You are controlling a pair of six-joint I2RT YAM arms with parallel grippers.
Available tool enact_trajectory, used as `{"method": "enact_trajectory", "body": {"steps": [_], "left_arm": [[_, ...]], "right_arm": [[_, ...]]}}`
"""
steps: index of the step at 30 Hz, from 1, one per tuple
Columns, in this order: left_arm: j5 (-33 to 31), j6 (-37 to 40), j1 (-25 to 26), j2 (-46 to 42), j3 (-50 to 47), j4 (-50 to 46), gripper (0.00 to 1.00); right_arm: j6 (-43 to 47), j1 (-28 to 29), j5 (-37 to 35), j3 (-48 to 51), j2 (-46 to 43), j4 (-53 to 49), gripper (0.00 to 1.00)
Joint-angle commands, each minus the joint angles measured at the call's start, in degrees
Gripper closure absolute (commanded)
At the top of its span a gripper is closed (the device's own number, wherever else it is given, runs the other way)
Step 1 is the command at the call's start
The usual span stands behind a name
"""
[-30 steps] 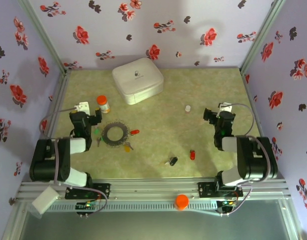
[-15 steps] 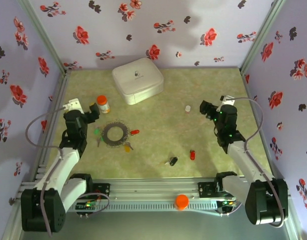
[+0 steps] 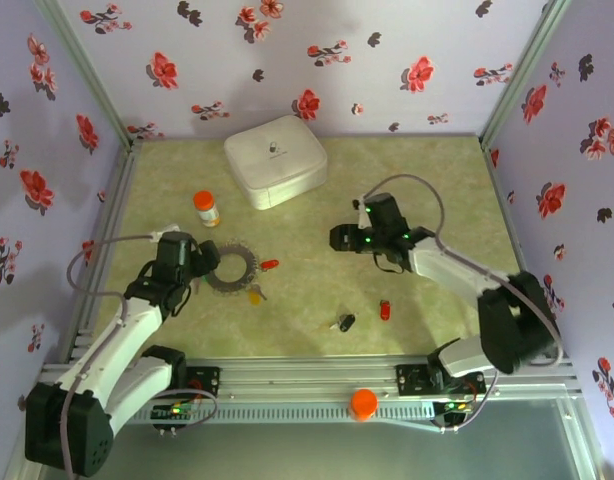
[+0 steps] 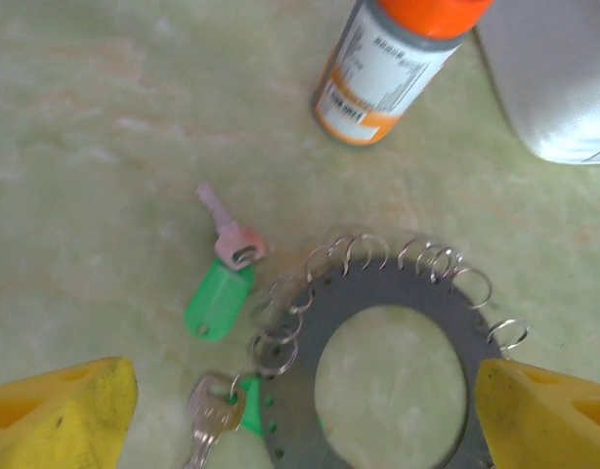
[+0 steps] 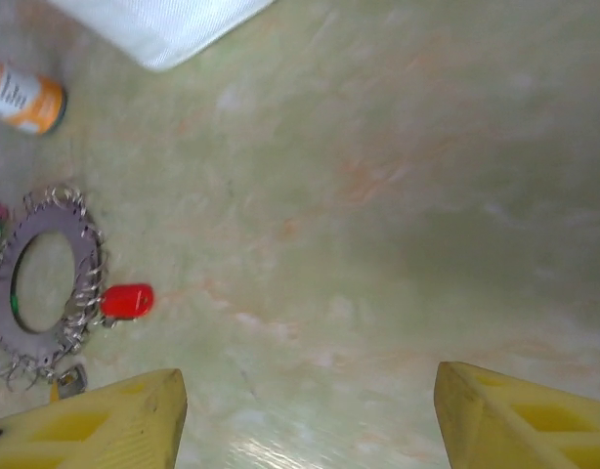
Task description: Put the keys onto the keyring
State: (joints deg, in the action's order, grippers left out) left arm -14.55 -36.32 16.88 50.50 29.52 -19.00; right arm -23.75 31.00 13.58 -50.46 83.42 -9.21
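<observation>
Several keys lie on the tabletop around the keyring, which lies flat at left-centre, a dark grey ring edged with small wire loops. The red key touches the keyring's right rim, and a yellow key sits just below it. In the left wrist view a green key with a pinkish blade lies just left of the keyring. A silver key sits at a loop on the lower left rim; cannot tell whether it is threaded. A black key and a second red key lie well apart to the right, near the front edge. The left tool hangs over the keyring's left side, jaws spread wide, its yellow fingers either side of the ring and holding nothing. The right tool is out over mid-tabletop, right of the keyring, also wide open and empty. A bottle with an orange cap stands behind the keyring. The white case sits further back near the wall.
</observation>
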Motion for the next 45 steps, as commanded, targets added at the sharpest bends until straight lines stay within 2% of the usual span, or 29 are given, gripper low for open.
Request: {"method": "enact_trajectory", "body": {"steps": [1, 6, 12, 20, 26, 31, 38, 41, 45], "left_arm": [[-1.79, -6.8, 0.25, -1.99, 0.29, -7.08, 0.13], [-1.6, -7.92, 0.26, -3.32, -1.05, -8.93, 0.14], [1.06, -9.65, 0.33, -4.73, -2.57, -10.04, 0.16], [2.93, -10.11, 0.36, -7.15, -4.18, -10.58, 0.15], [3.37, -10.25, 0.34, -8.42, -4.57, -11.27, 0.15], [3.56, -10.51, 0.38, -9.97, -4.73, -12.16, 0.14], [3.45, -10.37, 0.42, -11.89, -4.78, -13.27, 0.14], [3.56, -10.53, 0.39, -12.4, -4.65, -13.35, 0.14], [3.73, -10.49, 0.34, -12.86, -4.47, -13.51, 0.13]], "right_arm": [[4.68, 4.41, 4.84, -6.49, 6.08, -3.05, 0.31], [7.89, 9.2, 7.43, -17.67, 18.52, -5.78, 0.34], [8.78, 11.89, 11.45, -29.32, 31.42, -5.09, 0.41], [10.42, 13.95, 14.58, -40.24, 41.78, -6.46, 0.41], [11.18, 14.86, 15.0, -45.8, 46.32, -7.19, 0.42], [11.43, 15.48, 15.0, -49.99, 49.58, -8.87, 0.47], [12.32, 16.59, 14.14, -53.13, 51.74, -10.63, 0.5], [12.78, 16.8, 14.78, -53.42, 52.02, -11.23, 0.55], [13.89, 17.01, 14.82, -53.02, 51.48, -12.37, 0.68]]}}
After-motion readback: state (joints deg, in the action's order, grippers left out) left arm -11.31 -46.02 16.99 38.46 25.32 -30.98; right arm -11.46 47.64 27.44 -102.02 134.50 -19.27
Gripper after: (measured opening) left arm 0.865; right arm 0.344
